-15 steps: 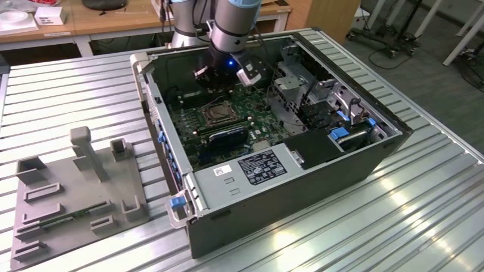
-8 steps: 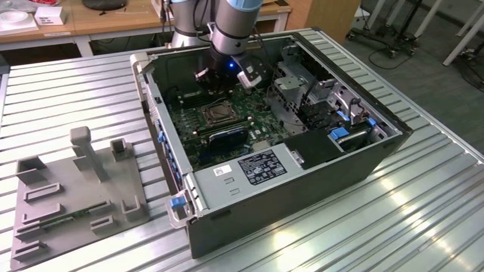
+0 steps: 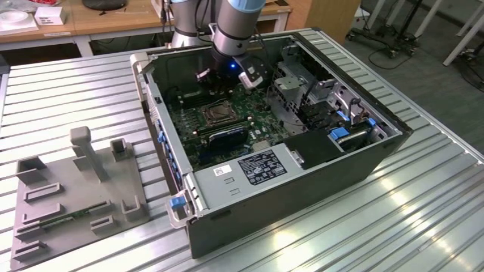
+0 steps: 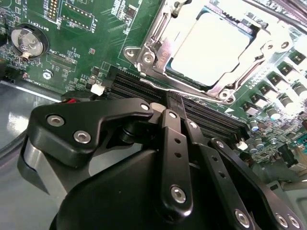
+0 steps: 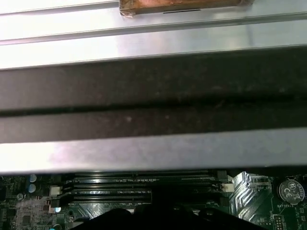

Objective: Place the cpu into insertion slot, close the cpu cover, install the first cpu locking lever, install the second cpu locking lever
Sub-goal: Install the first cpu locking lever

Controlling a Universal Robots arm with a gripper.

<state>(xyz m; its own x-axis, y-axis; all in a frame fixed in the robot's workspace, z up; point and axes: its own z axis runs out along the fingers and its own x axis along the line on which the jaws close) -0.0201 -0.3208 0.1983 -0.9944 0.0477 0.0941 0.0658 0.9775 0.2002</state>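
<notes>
The cpu [image 4: 208,48], a pale silver square, lies flat in the insertion slot [image 3: 217,115] on the green motherboard inside the open computer case. The silver cpu cover [image 4: 158,52] lies down flat around it as a frame, the chip showing through its window. A thin metal lever [image 4: 192,86] runs along the frame's edge nearest the gripper; whether it is latched I cannot tell. My gripper [image 4: 175,108] hangs just beside the socket, over the black memory slots, with its black fingers [image 4: 173,143] together and nothing between them. In the exterior view the gripper [image 3: 221,85] is above the board's far part.
Long black memory slots [image 5: 144,184] run next to the socket. A coin battery [image 4: 26,40] sits on the board. The case wall [image 3: 162,130] stands close by, with the drive cage [image 3: 302,96] opposite. A grey fixture plate [image 3: 76,192] lies at the exterior view's left.
</notes>
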